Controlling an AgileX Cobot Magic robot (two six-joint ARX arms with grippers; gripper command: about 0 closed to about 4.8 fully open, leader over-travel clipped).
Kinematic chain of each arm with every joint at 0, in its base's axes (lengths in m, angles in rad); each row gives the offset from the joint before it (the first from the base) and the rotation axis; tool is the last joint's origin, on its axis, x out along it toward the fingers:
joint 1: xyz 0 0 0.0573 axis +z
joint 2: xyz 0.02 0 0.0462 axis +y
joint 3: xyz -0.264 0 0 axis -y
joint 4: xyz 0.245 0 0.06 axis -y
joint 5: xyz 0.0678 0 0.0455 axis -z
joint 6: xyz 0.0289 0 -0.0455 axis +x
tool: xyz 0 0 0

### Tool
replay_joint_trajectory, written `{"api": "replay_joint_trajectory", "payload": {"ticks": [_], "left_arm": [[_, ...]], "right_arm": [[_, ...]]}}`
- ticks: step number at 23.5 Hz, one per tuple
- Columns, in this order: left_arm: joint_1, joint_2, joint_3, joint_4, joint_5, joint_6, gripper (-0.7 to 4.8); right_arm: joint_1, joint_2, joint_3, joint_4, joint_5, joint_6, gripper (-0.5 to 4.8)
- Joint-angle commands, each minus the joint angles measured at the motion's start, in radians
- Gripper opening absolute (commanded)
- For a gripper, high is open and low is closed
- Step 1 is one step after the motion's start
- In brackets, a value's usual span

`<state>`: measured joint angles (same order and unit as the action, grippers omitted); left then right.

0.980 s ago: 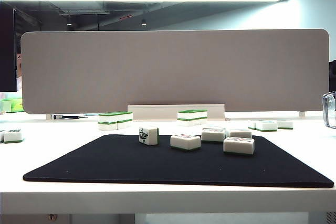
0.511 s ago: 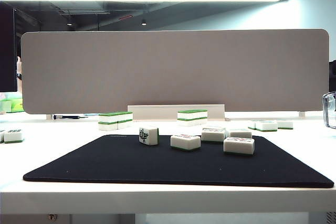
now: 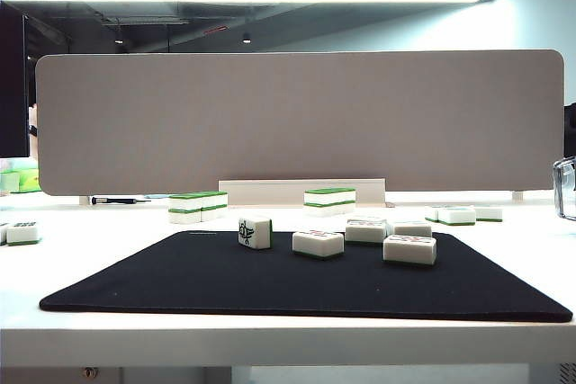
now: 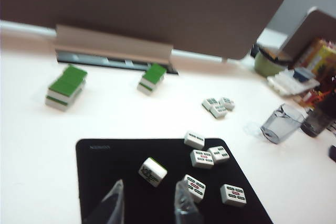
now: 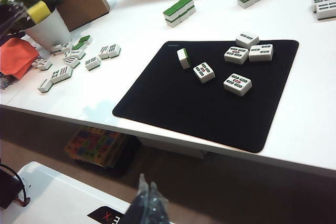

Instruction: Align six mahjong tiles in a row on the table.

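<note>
Exterior view: on the wide smooth white table, a flat black rectangular mat. Toward the mat's far edge, the small white green-backed mahjong tiles, scattered rather than lined up; only five made out from here. One standing on its side at the left of the group, the others flat. Behind, a grey rounded partition panel, and at its foot two stacks of green-topped tiles.

Left wrist view: all six mahjong tiles on the black mat, loosely grouped. Left gripper held high, off the mat and pointing toward it, its two pale translucent fingers standing apart, released, grasping nothing. Side-standing tile far beyond the fingertips, only lined up with the gap between them in view, not touched; another tile, also far off, only seeming beside one finger; the remaining four further out.

Right wrist view: six tiles on the mat, table around it. Right gripper high, out past the table's front edge, over a white surface. Fingers pressed together, clenched on nothing, well apart from every tile.
</note>
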<state>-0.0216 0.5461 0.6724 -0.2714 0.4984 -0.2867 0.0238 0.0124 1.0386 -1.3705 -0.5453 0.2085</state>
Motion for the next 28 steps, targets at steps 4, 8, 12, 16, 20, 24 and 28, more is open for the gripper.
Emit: {"api": "replay_joint_trajectory", "payload": {"ticks": [4, 8, 12, 16, 20, 24, 28], "left_arm": [[0.0, 0.246, 0.158, -0.004, 0.087, 0.002, 1.2], [-0.002, 0.369, 0.234, 0.01, 0.09, 0.002, 0.51], [-0.002, 0.432, 0.262, 0.073, 0.106, 0.002, 0.15], [-0.023, 0.489, 0.297, 0.085, 0.127, 0.002, 0.07], [-0.079, 0.584, 0.374, 0.085, 0.127, 0.003, -0.06], [-0.148, 0.723, 0.499, 0.084, 0.122, 0.035, -0.06], [-0.203, 0.842, 0.62, -0.003, 0.023, 0.132, -0.06]], "right_arm": [[0.0, -0.012, 0.003, 0.013, -0.003, -0.004, -0.01], [0.0, -0.012, 0.003, 0.013, -0.003, -0.004, -0.01], [0.0, -0.012, 0.003, 0.013, 0.019, -0.004, -0.01], [0.0, -0.012, 0.003, 0.013, 0.024, -0.004, -0.01], [0.0, -0.012, 0.003, 0.013, 0.028, -0.004, -0.01], [0.0, -0.012, 0.003, 0.013, 0.031, -0.004, -0.01], [0.0, -0.012, 0.003, 0.012, 0.031, -0.004, -0.01]]}}
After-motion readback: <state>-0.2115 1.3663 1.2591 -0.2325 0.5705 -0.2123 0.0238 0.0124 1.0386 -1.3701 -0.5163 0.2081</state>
